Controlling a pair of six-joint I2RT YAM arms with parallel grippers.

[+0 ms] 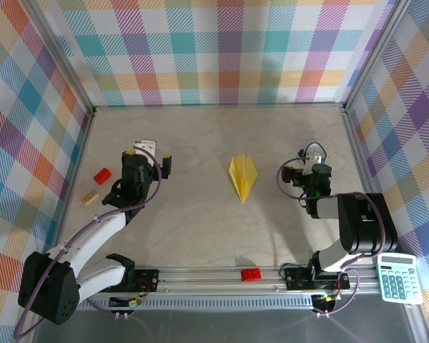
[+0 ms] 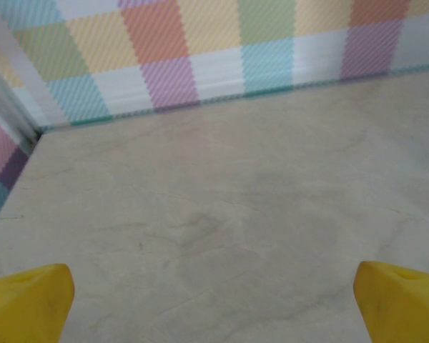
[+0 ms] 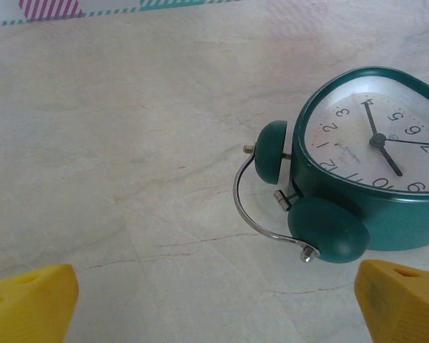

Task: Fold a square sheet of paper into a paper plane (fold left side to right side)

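At the near edge, a red brick [image 1: 251, 274] is sitting on the metal rail [image 1: 200, 275] between the two arm bases. A calculator [image 1: 398, 278] is lying at the near right corner.

Farther in on the left, a tan block [image 1: 91, 197] is lying just near of a second red brick [image 1: 101, 175]. Both are sitting to the left of the left gripper [image 2: 214, 304]. That gripper is facing the table [image 2: 222, 214], with its yellow fingertips [image 2: 28, 300] spread wide and gripping nothing.

The paper plane [image 1: 243, 176] is lying flat on the table around the middle. It is sitting between the two grippers, apart from both and somewhat nearer the right one. Its long axis is running near to far. The sharp nose is pointing toward the near edge, and the wider tail end is facing the far wall. A faint centre crease is running along its length.

The right gripper [image 3: 214, 307] is sitting to the right of the plane. Its yellow fingertips [image 3: 400, 300] are likewise spread wide, with nothing between them. Just beyond its right fingertip, a teal alarm clock [image 3: 365, 179] is resting on the table. Its white face is tilting upward, and its two bells and wire handle are pointing left.

Farthest back, the checked walls [image 1: 229, 50] are closing off the table.
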